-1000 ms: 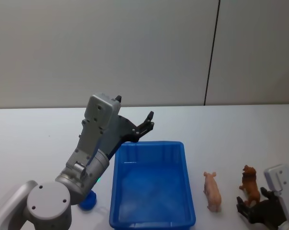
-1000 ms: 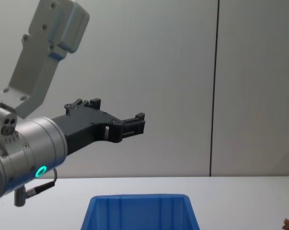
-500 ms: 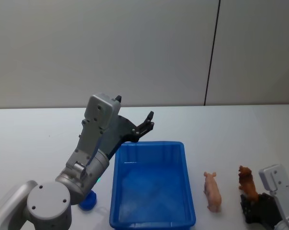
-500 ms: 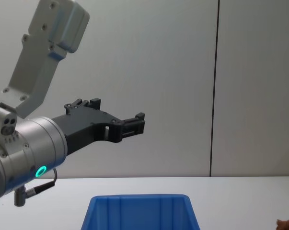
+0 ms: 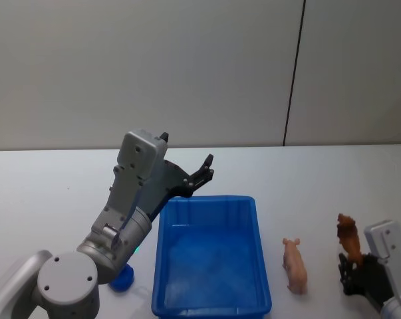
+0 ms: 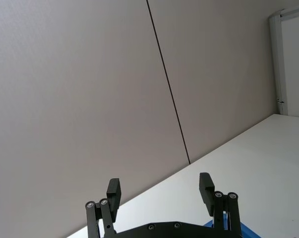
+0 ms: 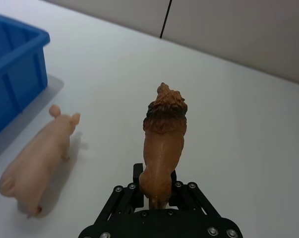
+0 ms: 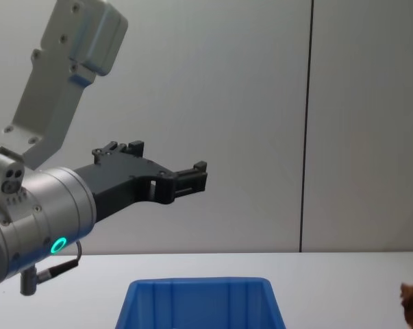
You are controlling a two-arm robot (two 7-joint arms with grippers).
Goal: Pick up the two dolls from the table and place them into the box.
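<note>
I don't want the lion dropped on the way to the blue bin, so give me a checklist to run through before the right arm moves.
1. Grasp: ok, the right gripper has its fingers shut on the lion doll at its hind end.
2. Grip firm enough to carry: cannot tell.
3. Path to the box: not ok if low, since the pig doll lies on the table in between; carry high.
4. Box ready: ok, no doll inside.
5. Other arm: ok, the left gripper is open, high over the box's far left corner.
</note>
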